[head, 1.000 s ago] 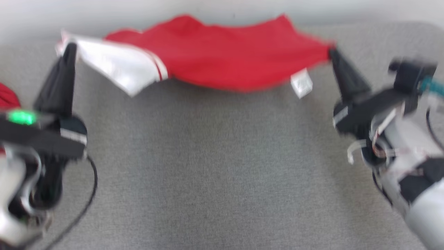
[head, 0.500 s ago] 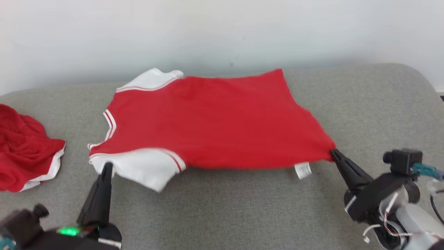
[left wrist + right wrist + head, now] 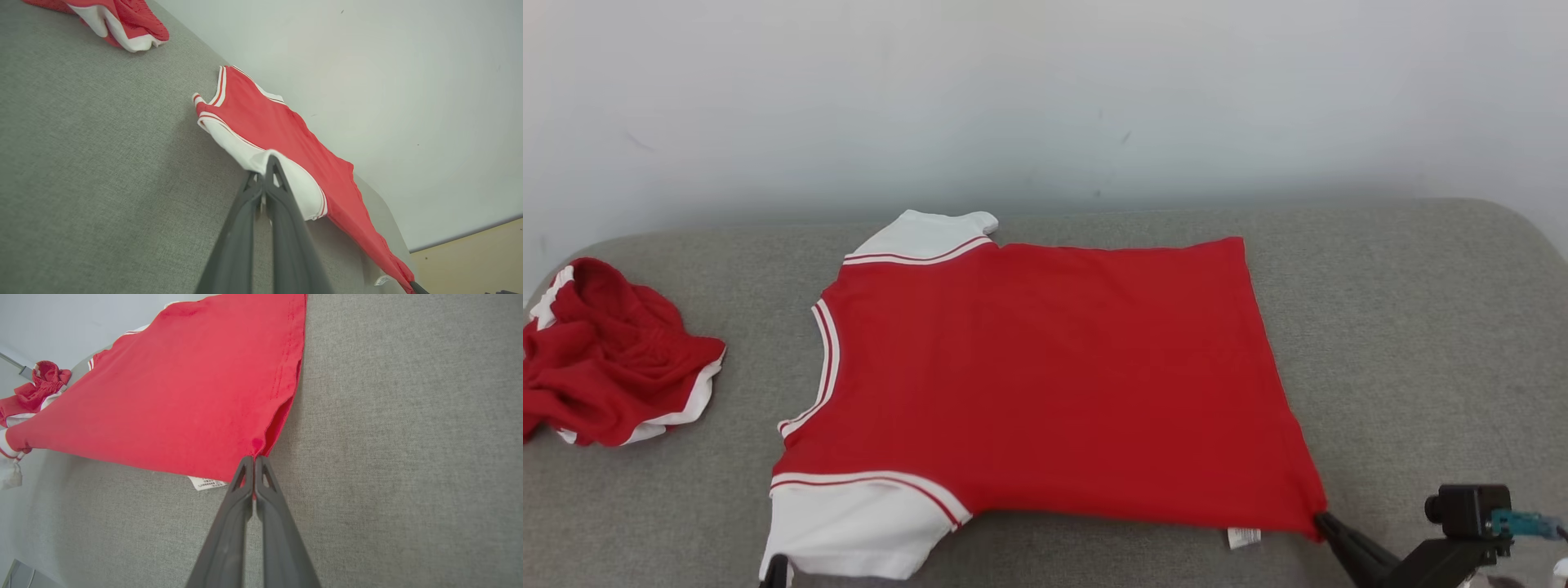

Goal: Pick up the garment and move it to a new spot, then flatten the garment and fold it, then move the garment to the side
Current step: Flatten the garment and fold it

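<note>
**Item:** red T-shirt (image 3: 1045, 384), white sleeves, spread flat mid-cushion, collar toward the robot's left.
**Left gripper** (image 3: 267, 162): pinched tight on the near white sleeve (image 3: 858, 523).
**Right gripper** (image 3: 253, 459): pinched tight on the near hem corner (image 3: 257, 446).
**Risk:** an uneven release or a sideways tug would likely drag the near edge and wrinkle the cloth.
**Surface:** grey woven cushion (image 3: 1421, 327).
**Room:** plain white wall (image 3: 1045, 82); crumpled red garment (image 3: 605, 359) well apart, far left.

The garment (image 3: 1045, 384) — held aloft 1 second ago — now lies spread flat on the cushion (image 3: 1421, 327).
</note>
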`<state>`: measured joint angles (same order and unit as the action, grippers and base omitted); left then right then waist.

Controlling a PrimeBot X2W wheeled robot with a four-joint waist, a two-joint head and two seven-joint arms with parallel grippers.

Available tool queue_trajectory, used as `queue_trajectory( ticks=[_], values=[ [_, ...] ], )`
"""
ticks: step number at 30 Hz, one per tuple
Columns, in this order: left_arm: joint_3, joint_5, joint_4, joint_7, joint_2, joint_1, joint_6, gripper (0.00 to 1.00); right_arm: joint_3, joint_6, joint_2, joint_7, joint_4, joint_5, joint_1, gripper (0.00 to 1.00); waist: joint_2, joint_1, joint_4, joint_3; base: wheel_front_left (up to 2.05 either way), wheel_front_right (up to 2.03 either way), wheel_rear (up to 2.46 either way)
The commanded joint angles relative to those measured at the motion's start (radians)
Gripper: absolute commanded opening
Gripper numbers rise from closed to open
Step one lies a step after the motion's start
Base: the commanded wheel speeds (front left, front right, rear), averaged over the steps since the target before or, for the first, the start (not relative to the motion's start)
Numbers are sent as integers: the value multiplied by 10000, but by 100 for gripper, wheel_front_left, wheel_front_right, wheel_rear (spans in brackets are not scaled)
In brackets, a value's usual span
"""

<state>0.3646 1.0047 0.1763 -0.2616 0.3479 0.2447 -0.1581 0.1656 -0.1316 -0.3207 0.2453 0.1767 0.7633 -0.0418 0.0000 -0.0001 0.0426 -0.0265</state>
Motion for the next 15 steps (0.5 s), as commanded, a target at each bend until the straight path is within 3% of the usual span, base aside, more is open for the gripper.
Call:
queue_trajectory(
  ticks=[1,6,15],
  values=[
    [36,-53,-111,-30,1,160,32,0,-214,17,185,223,-172,-185,-283,0,0,1,-79,-1,0,0,0],
    [209,29,-478,43,-94,95,171,0,-617,17,542,863,-533,-898,-614,0,0,1,-106,-83,0,0,0],
    [316,167,-1090,173,-142,-41,324,0,-1332,17,799,878,-829,-1780,-492,0,0,1,5,-354,0,0,0]
  ],
)
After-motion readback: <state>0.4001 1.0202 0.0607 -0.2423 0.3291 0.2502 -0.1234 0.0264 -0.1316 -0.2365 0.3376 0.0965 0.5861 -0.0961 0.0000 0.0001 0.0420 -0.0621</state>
